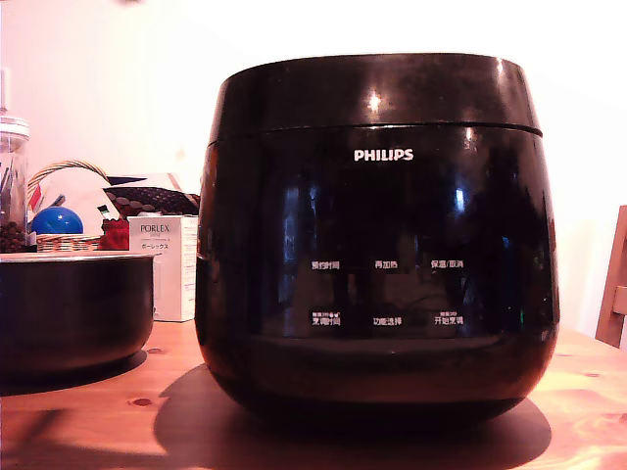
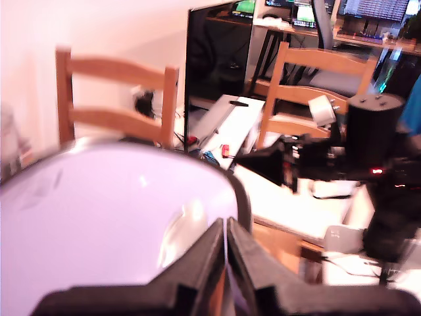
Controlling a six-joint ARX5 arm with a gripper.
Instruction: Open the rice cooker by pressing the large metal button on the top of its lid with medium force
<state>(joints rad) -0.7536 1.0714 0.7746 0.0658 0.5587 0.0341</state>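
The rice cooker (image 1: 377,235), glossy black with a white PHILIPS logo, stands on the wooden table (image 1: 88,421) and fills the middle of the exterior view. Its lid (image 1: 372,93) sits down flat on the body. No gripper shows in that view. The wrist view has my gripper (image 2: 225,227) shut with its two black fingers pressed together and nothing between them, just over the lid's shiny top (image 2: 99,224), which glare turns pale. A faint rounded outline (image 2: 181,234) beside the fingertips may be the metal button; the glare keeps me from telling.
A dark low pot (image 1: 73,308) stands at the exterior view's left, with a white PORLEX box (image 1: 165,264), a basket holding a blue ball (image 1: 57,220) and a glass jar (image 1: 12,186) behind it. Wooden chairs (image 2: 115,99) (image 2: 316,85) stand beyond the cooker.
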